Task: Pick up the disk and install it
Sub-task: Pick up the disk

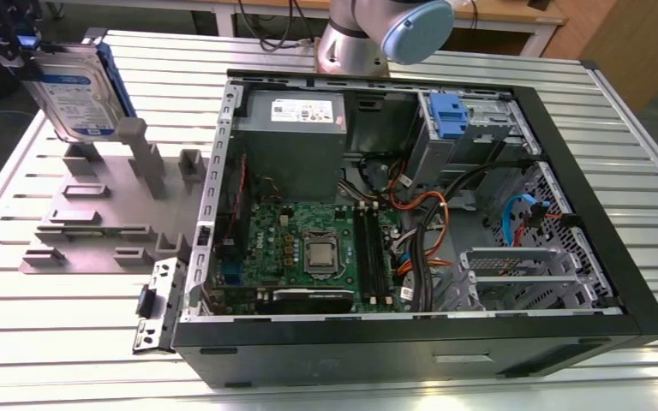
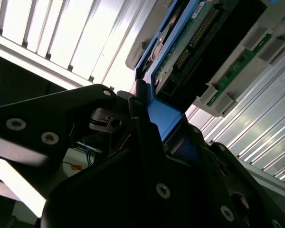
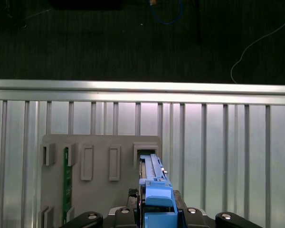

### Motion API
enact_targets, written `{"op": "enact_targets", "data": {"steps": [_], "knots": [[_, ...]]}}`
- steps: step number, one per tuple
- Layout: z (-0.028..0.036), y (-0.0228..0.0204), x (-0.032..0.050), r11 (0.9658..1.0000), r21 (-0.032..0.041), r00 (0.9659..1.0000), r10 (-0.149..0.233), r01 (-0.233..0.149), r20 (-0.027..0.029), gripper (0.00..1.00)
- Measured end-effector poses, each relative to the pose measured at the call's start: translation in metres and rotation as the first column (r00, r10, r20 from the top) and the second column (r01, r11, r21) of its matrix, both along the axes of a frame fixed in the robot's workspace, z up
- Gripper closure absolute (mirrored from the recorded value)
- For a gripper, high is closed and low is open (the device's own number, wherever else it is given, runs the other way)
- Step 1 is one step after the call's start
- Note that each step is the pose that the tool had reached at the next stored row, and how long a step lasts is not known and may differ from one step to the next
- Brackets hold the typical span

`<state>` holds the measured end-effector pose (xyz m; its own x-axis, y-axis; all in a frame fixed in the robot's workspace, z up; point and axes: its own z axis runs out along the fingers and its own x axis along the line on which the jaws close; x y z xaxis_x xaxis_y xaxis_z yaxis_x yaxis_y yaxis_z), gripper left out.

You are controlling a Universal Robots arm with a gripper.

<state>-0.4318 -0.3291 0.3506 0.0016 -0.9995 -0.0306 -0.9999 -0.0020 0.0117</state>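
Over grey fixture (image 1: 92, 224), disk (image 1: 73, 92) in pincer (image 2: 154, 116)

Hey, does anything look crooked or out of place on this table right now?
Only the disk: it hangs tilted in the gripper above the grey holder plate at the exterior view's left. That suits a pickup. Nothing in the open computer case looks damaged.

Slatted aluminium table (image 1: 55, 342); dark floor (image 3: 85, 42); wooden desk (image 1: 512, 15) behind.

a ribbed aluminium table (image 1: 66, 342) carries a grey slotted holder (image 1: 89, 229) beside an open computer case (image 1: 421, 340)
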Motion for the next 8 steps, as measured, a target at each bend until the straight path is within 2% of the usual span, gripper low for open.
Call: {"op": "enact_targets", "data": {"steps": [8], "knots": [[0.0014, 0.0, -0.0001, 1.0, 0.0, 1.0, 0.0, 0.0, 0.0005, 0.64]]}}
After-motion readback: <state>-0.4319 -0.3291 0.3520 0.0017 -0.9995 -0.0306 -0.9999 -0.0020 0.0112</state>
